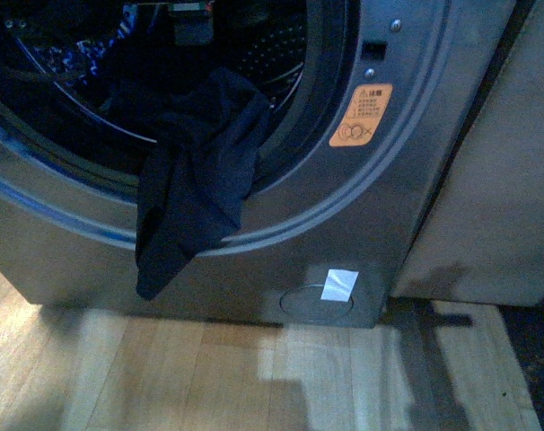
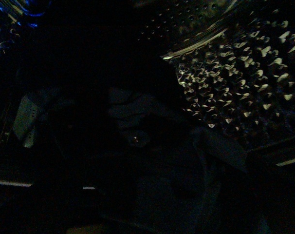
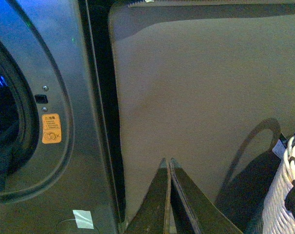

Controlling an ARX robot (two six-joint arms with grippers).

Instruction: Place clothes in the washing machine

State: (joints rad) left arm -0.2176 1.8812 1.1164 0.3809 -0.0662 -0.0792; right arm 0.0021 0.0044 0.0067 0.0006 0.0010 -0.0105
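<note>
Right pincer (image 3: 170, 168), jaws together, faces beige panel (image 3: 196, 87) beside washing machine (image 3: 84, 161).

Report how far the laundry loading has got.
Partly done: the navy garment is draped over the washing machine's porthole rim, upper part inside, lower part hanging outside. The right gripper is shut, empty, facing the beige panel. Left: push the hanging part in.

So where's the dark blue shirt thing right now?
In the front view, the clothes hang half out of the washing machine porthole, draped over its lower rim, left of the orange sticker.
</note>
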